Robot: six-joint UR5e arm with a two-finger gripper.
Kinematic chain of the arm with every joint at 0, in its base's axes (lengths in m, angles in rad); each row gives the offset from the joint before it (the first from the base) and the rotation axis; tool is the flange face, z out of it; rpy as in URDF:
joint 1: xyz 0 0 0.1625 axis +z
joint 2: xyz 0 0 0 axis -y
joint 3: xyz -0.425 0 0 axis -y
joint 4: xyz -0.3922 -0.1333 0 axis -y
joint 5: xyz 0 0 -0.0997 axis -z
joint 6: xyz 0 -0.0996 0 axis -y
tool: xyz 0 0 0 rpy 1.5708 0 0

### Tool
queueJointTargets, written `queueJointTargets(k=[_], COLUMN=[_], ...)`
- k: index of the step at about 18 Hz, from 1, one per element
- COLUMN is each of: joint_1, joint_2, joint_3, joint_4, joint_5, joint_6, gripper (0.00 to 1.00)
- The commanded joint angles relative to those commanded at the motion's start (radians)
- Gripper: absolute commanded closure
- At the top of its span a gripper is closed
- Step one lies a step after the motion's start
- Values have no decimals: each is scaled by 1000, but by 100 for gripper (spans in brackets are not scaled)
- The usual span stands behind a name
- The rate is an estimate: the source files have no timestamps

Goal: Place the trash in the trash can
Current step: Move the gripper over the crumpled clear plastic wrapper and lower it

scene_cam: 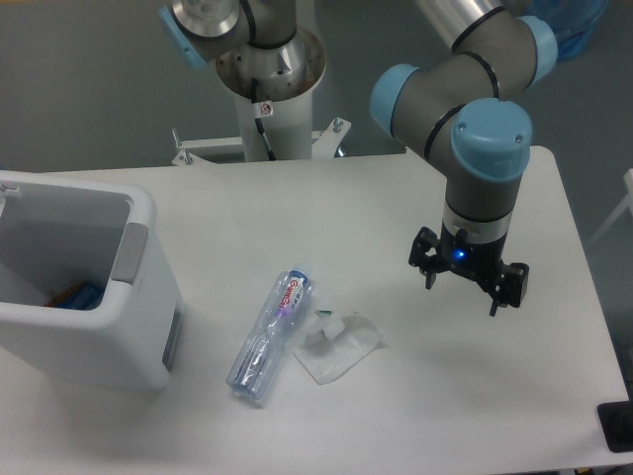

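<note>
Arm (465, 74): grey tube links, light-blue joint caps. White base column (272, 94), small red-and-white sticker, black cable beside it. Black gripper (469, 276), blue light glowing on wrist, dark jaws.

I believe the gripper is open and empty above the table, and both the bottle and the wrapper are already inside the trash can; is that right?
Not quite: the camera view shows the bottle and wrapper lying on the table, beside the trash can. The gripper is indeed open and empty.

White table (297, 208) fills most of view; grey floor (89, 89) behind; blue object (579, 25) at top right corner; even light.
</note>
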Motion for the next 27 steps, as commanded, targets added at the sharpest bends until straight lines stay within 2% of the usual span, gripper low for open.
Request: queueJointTargets(k=[5, 8, 10, 13, 16, 20, 24, 27], joint_1=[-8, -18, -20, -28, -64, -142, -208, -232], joint_2=[2, 6, 17, 41, 41, 31, 11, -8], joint_3=[-2, -38, -78, -113, -138, -181, -183, -183], joint_4=[-3, 9, 43, 49, 51, 57, 58, 64], joint_5=[-11, -28, -70, -106, -155, -150, -152, -144], joint_6=[-14, -28, -41, -132, -153, -228, -274, -302], gripper=[0, 0, 0, 0, 0, 0, 0, 0])
